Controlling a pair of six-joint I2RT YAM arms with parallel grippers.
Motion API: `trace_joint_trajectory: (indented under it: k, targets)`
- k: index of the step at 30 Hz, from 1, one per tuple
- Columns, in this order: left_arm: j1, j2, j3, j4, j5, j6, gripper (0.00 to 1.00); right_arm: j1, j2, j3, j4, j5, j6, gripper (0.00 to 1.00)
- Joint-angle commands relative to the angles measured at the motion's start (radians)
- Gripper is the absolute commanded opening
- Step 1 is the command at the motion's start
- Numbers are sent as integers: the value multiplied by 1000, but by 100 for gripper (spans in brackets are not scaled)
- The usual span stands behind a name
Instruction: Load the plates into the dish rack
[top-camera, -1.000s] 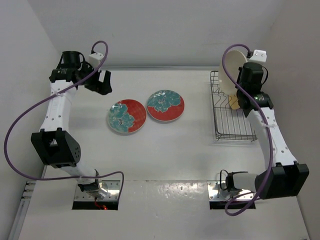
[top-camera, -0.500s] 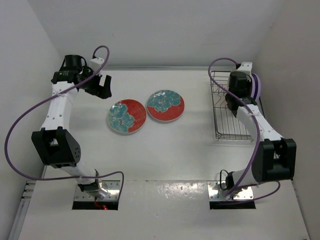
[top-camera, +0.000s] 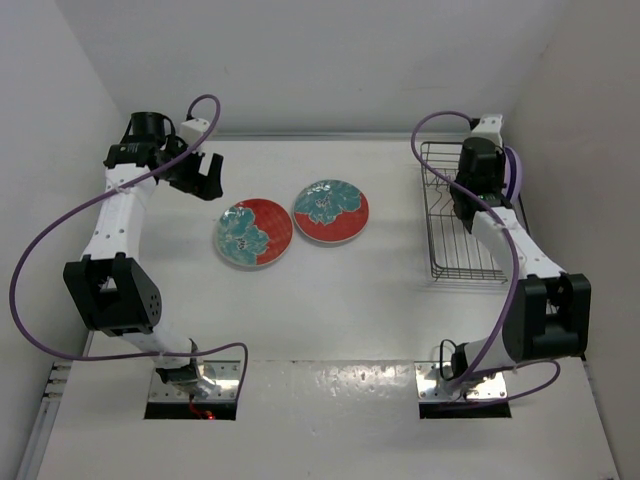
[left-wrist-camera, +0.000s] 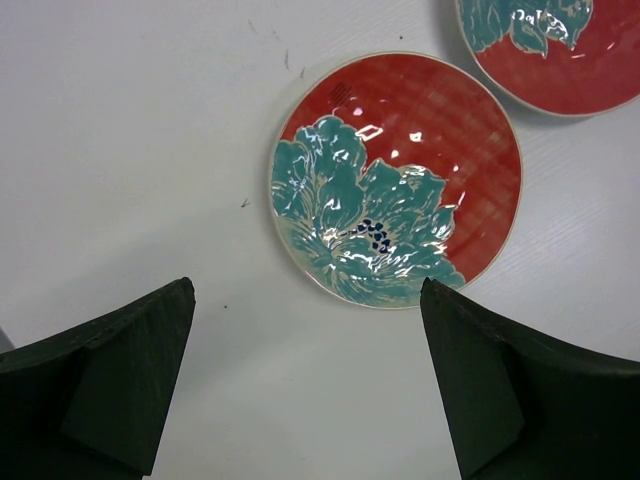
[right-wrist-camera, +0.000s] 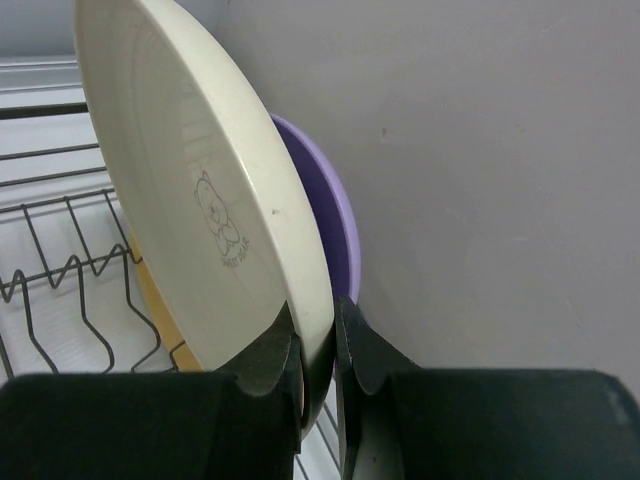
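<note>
- Two red plates lie flat and face up in the middle of the white desk (top-camera: 330, 300), just beside each other.
- The left red plate (left-wrist-camera: 395, 180) is round with a pale rim. A large teal flower covers its left half.
- The right red plate (top-camera: 331, 211) carries its teal flower on the far side.
- The left tool (left-wrist-camera: 305, 330) hangs above the desk, to the far left of the left red plate. Its fingers are spread wide and hold nothing.
- The silver wire dish rack (top-camera: 455, 245) sits at the far right of the desk, its long axis running near to far.
- The right tool (right-wrist-camera: 318, 345) is almost closed, pinching the lower rim of a cream plate (right-wrist-camera: 200, 200).
- The cream plate stands on edge over the far end of the rack, tilted. A small printed mark shows on the face turned to the camera.
- A lavender plate (right-wrist-camera: 325, 220) stands on edge just behind it, next to the right wall.
- A yellow-orange plate (right-wrist-camera: 160, 320) peeks out below the cream one.
</note>
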Motion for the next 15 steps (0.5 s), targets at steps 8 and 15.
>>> trace_joint_trajectory:
  k: [8, 15]
  targets:
    - [-2, -16, 2, -9, -9, 6, 100, 5, 91, 6, 98, 59, -27, 0]
    - [-2, -35, 2, -10, -18, 15, 100, 3, 162, 38, -40, 25, 118, 0]
